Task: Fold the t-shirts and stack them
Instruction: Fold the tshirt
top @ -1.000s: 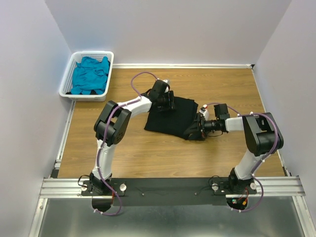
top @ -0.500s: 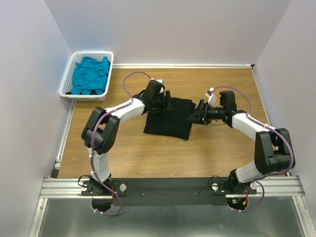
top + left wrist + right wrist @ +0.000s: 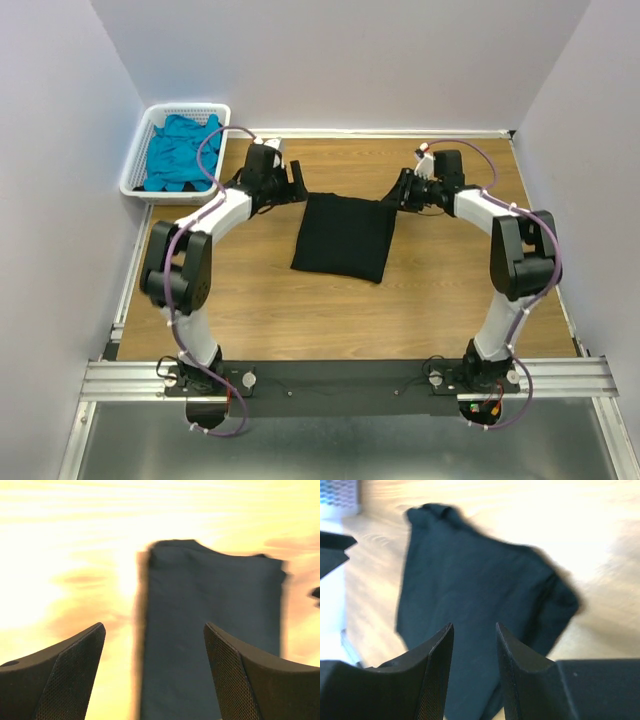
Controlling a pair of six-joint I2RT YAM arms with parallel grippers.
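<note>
The black t-shirt [image 3: 345, 237] lies folded into a rectangle in the middle of the wooden table. It also shows in the left wrist view [image 3: 210, 630] and the right wrist view [image 3: 475, 595]. The teal-blue t-shirt [image 3: 182, 152] lies crumpled in the white basket [image 3: 137, 160] at the back left. My left gripper [image 3: 296, 184] is open and empty, just left of the black shirt's far left corner. In its wrist view [image 3: 155, 645] nothing is between the fingers. My right gripper [image 3: 397, 198] is open and empty at the shirt's far right corner, jaws a little apart [image 3: 474, 645].
Walls close in the table on the left, back and right. A metal rail [image 3: 340, 375] runs along the near edge where the arm bases stand. Bare wood [image 3: 330, 310] lies in front of the black shirt.
Both grippers have drawn back from the black shirt toward the far side, the left one to the left and the right one almost straight back. The shirt now lies flat and folded, uncovered.
</note>
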